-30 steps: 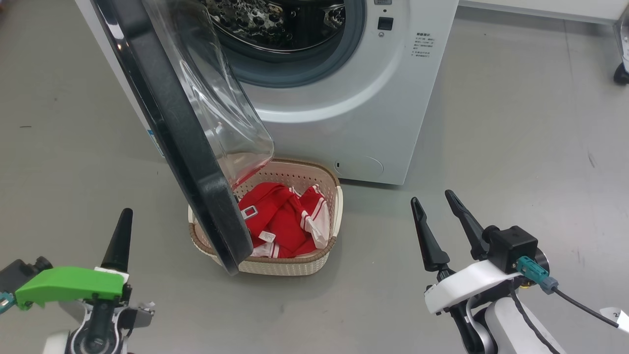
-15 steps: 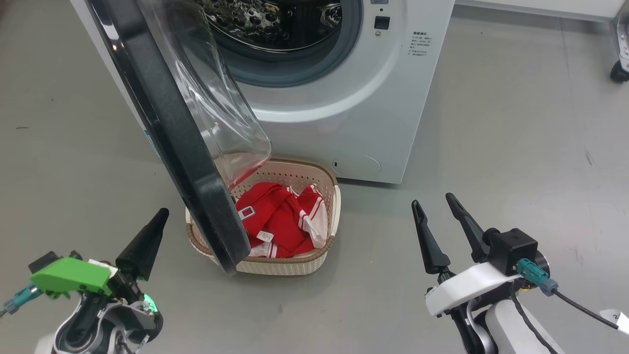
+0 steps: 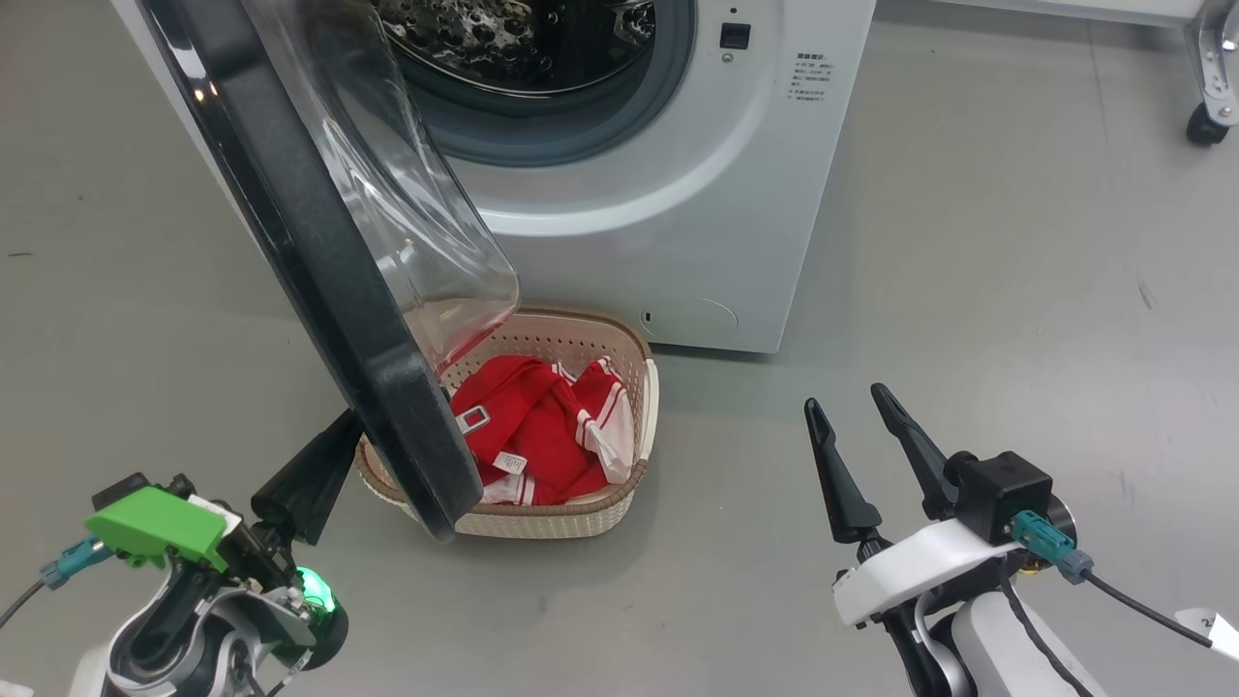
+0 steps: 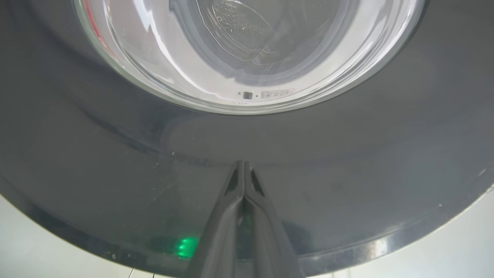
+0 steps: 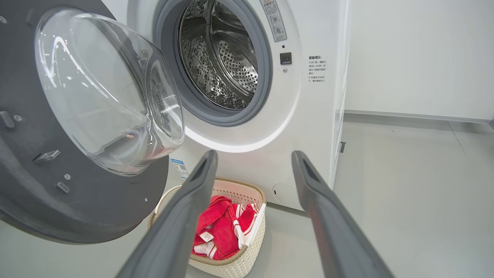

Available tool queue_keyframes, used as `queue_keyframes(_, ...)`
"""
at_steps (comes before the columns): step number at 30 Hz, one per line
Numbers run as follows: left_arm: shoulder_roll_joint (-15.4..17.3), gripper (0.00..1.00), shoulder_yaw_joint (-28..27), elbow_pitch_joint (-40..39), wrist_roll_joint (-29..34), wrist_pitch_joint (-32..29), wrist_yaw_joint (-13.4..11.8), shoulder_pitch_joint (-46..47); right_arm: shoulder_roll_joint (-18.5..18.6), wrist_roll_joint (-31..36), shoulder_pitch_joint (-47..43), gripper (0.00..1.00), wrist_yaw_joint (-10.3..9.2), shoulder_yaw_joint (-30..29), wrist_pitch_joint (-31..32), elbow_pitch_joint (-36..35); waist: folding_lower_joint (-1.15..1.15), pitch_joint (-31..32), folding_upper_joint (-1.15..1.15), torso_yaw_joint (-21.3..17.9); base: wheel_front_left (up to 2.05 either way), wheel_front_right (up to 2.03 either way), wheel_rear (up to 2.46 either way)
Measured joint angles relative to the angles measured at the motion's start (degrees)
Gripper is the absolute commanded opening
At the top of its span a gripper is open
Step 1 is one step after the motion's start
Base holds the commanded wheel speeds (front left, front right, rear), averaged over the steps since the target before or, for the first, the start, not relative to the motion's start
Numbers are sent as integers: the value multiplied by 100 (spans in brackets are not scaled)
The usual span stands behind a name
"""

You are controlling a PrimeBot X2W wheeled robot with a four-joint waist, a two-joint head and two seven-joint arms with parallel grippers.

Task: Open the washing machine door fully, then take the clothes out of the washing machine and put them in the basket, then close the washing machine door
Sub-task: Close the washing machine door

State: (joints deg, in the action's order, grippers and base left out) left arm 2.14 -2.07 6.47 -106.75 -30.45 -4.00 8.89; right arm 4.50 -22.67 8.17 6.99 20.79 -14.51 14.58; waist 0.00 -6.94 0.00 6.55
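Note:
The washing machine (image 3: 678,194) stands at the top of the head view, its steel drum (image 3: 503,39) showing no fabric. The washing machine door (image 3: 319,252) hangs open, swung out over the left end of the basket (image 3: 542,523). The red clothes (image 3: 523,416) lie inside the basket. My left gripper (image 3: 344,426) is shut, its tip at the door's outer black face; the left wrist view shows the closed gripper (image 4: 243,166) close to or touching that rim (image 4: 347,154). My right gripper (image 3: 845,399) is open and holds nothing, right of the basket. To its left lie the basket (image 5: 247,247) and the clothes (image 5: 220,227).
Bare grey floor (image 3: 1016,290) spreads to the right of the machine and around my right arm. A caster of a wheeled frame (image 3: 1205,126) stands at the top right. A white wall (image 5: 417,58) rises behind the machine.
My left gripper has tilted and moved up and to the right, from the open floor to the door's outer face. The camera has shifted slightly. The right gripper has stayed in place.

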Motion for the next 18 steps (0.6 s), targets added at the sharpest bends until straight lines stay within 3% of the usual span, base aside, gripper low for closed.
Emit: queue_keyframes(18,3,0,37,-347,-367,37,-177,108,-25,0,79,100,0,22,0,-5,0,-326,0,-492,0,0,0)
